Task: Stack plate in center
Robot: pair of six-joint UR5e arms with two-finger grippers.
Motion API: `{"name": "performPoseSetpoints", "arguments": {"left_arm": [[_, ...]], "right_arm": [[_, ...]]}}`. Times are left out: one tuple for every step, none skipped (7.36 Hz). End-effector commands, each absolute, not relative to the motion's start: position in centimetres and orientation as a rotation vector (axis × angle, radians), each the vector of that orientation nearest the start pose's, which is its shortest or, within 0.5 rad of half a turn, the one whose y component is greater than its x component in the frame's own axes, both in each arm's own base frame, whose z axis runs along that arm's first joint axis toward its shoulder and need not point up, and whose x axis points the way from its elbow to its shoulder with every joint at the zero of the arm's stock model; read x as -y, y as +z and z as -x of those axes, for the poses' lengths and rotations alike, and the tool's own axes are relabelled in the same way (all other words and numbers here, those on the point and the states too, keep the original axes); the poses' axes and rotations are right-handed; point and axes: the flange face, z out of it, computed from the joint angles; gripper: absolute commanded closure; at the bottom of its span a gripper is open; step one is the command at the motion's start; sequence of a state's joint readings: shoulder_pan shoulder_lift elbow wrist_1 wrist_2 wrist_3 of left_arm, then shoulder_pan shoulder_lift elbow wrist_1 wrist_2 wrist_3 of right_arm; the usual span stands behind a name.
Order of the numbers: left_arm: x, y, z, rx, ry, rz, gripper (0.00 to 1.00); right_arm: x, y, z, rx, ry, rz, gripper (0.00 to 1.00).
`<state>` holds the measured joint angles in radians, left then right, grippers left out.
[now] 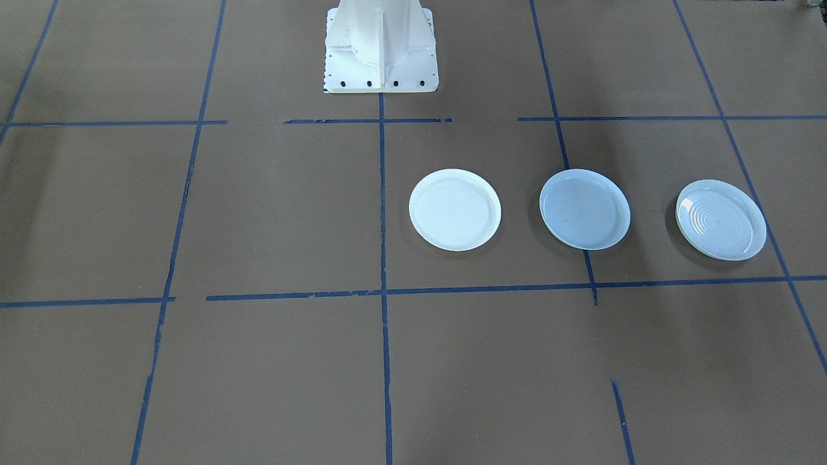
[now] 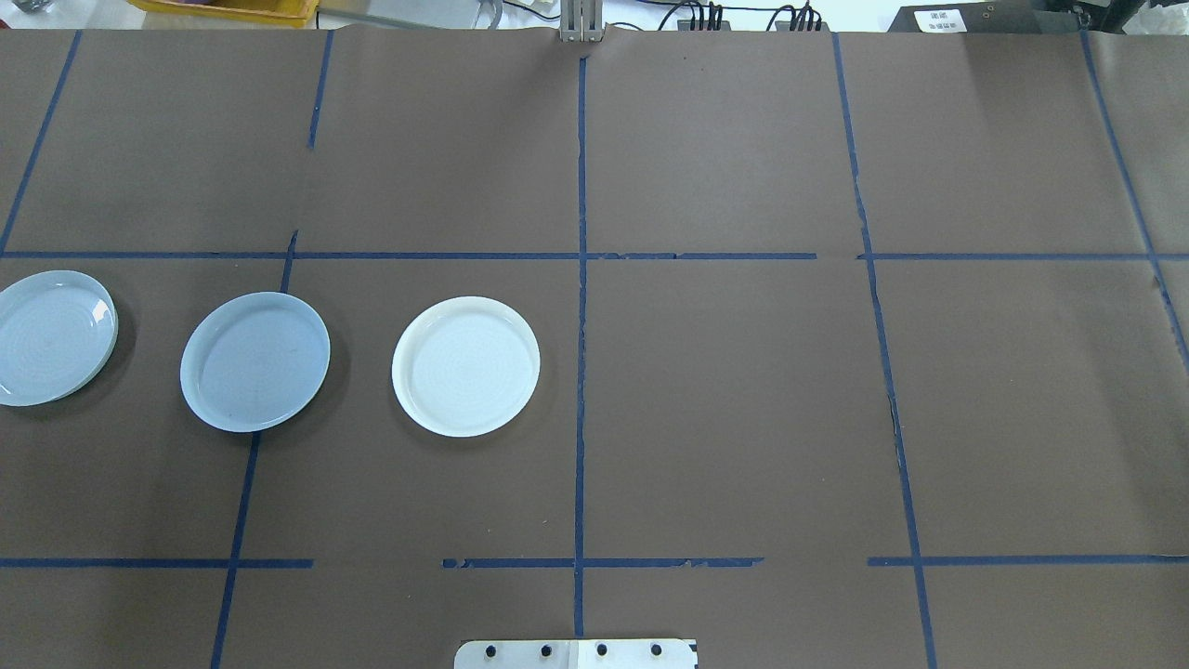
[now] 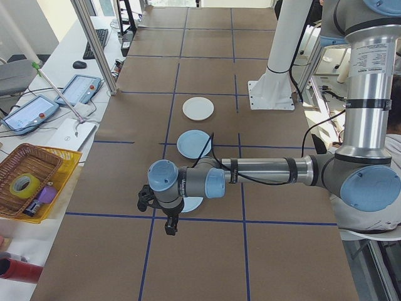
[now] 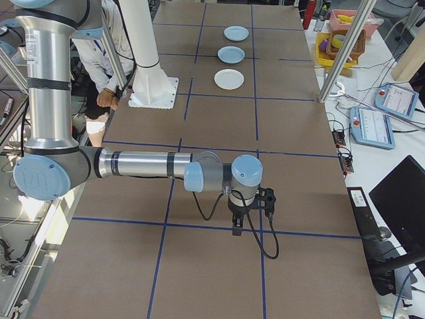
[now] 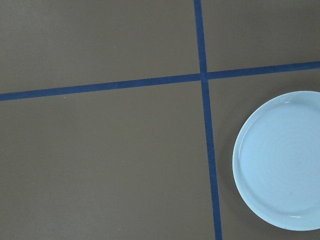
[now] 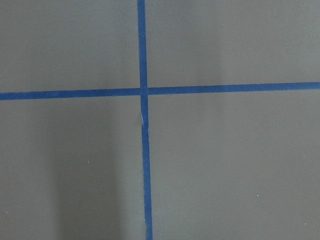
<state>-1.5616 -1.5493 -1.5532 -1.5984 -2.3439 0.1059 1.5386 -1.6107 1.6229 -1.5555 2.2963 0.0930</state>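
Lying between two other plates, the center plate (image 1: 585, 208) sits untouched (neither gripper's jaw state can be told).

glossy smooth centre plate (image 1: 585, 208); matt brown paper table (image 1: 271, 213), blue tape lines.

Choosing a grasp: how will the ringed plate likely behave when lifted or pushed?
The ringed plate looks glossy, so probably slippery and stiff. It's shallow with a low rim, lying flat on the brown paper: a push would likely slide it, not tip it. Possibly fragile; material unclear.
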Motion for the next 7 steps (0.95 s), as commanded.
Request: {"name": "performPoseSetpoints", "arguments": {"left_arm": [[48.4, 67.0, 5.9, -0.776, 0.109, -0.036, 0.00], [48.4, 67.0, 5.9, -0.774, 0.107, -0.034, 0.00], [48.5, 67.0, 5.9, -0.774, 0.107, -0.035, 0.00], [48.8, 66.6, 5.9, -0.771, 0.113, -0.046, 0.00], [49.1, 66.4, 5.8, -0.772, 0.122, -0.074, 0.00], [48.9, 66.7, 5.6, -0.774, 0.055, -0.049, 0.00], [48.9, 67.2, 3.9, -0.776, 0.028, -0.048, 0.00]], "right_arm": [[47.9, 65.4, -5.2, 0.726, 0.047, 0.019, 0.00], [47.9, 65.4, -5.2, 0.724, 0.047, 0.019, 0.00], [47.9, 65.4, -5.2, 0.726, 0.049, 0.019, 0.00], [47.9, 65.4, -5.2, 0.726, 0.049, 0.019, 0.00], [47.9, 65.4, -5.2, 0.726, 0.049, 0.019, 0.00], [47.9, 65.4, -5.2, 0.724, 0.047, 0.019, 0.00], [47.9, 65.4, -5.2, 0.724, 0.047, 0.019, 0.00]]}}
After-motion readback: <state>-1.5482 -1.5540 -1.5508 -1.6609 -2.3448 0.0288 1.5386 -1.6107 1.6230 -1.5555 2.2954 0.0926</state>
